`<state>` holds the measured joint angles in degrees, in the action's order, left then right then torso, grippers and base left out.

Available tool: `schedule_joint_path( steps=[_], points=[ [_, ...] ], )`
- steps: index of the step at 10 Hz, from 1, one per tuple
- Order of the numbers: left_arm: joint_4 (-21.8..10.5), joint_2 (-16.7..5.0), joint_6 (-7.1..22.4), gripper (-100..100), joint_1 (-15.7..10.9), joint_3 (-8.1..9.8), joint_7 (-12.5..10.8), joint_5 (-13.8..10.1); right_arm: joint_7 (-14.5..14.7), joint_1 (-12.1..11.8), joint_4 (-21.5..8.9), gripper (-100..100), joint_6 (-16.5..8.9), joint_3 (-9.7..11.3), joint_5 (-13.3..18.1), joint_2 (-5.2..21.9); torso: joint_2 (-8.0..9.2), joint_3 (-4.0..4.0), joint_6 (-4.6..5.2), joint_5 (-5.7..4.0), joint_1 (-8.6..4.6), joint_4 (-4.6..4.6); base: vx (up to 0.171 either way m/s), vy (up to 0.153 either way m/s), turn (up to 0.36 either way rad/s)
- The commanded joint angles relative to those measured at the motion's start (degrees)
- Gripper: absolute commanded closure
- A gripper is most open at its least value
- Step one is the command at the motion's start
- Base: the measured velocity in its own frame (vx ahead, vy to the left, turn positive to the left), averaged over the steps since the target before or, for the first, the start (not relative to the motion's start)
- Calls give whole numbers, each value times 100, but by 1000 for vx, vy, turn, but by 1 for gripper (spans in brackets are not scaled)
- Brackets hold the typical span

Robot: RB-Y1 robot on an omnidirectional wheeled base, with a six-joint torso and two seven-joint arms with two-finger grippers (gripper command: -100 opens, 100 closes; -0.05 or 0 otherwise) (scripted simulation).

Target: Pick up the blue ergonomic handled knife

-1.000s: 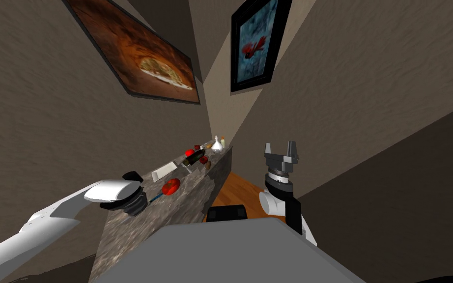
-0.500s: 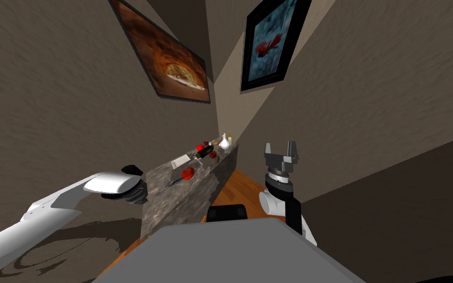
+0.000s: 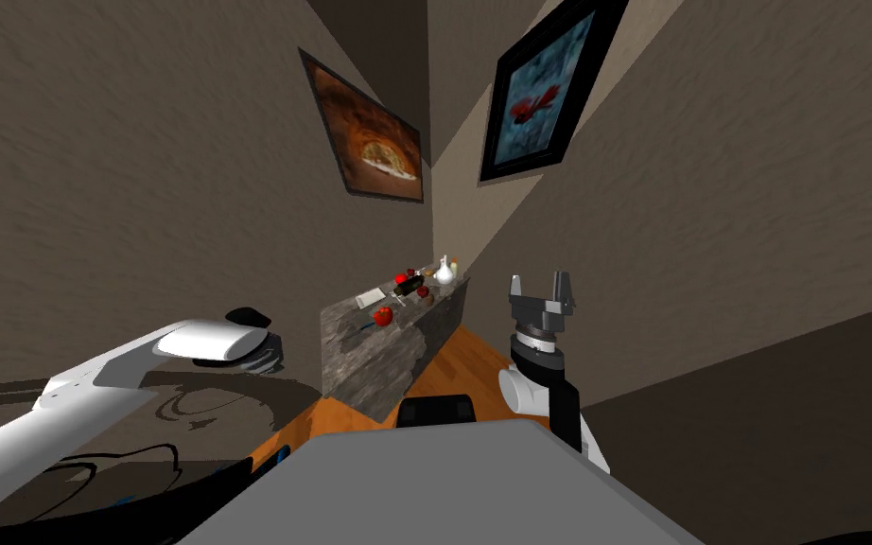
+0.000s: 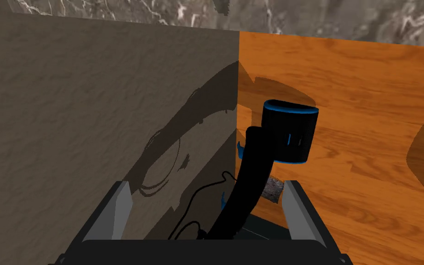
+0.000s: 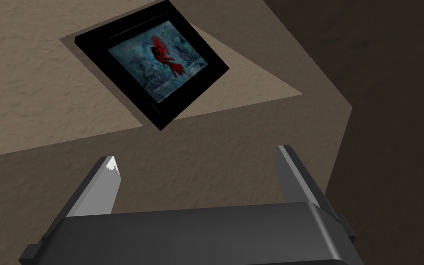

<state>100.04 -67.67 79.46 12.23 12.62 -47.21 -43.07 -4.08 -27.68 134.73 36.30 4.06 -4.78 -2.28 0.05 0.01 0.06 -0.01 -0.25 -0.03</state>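
Counter [image 3: 377, 355] grey, white-veined; floor [image 4: 353, 119] orange wood-grain; walls brown.

The left arm [image 3: 113, 383] reaches forward from the lower left, its white forearm nearly level and the dark wrist bent downward. The left gripper [image 4: 206, 186] is angled down, its two fingers [image 4: 120, 208] spread wide and gripping nothing. The right arm [image 3: 536, 383] stands upright, with the right gripper [image 3: 540, 284] aimed upward, its fingers parted and empty.

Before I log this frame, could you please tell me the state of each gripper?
Left gripper: open, holding nothing.
Right gripper: open, holding nothing.
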Motion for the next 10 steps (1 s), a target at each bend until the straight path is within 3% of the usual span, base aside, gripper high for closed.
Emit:
schedule_joint_path(
  steps=[1,4,10],
  points=[
    [-41,47,-48,-100,57,8,-73,16,0,0,0,0,0,0,0,0,0,0,0,0,0,0,113,-118,-108],
    [-211,145,67,-100,194,-81,-276,-30,0,-2,1,0,1,0,0,0,-73,-45,2,-8,-25,-19,153,-126,-156],
    [-584,371,434,-100,554,-321,-754,-149,0,-2,2,0,1,0,0,0,-75,-47,2,-10,-31,-20,176,-133,-221]
  ],
)
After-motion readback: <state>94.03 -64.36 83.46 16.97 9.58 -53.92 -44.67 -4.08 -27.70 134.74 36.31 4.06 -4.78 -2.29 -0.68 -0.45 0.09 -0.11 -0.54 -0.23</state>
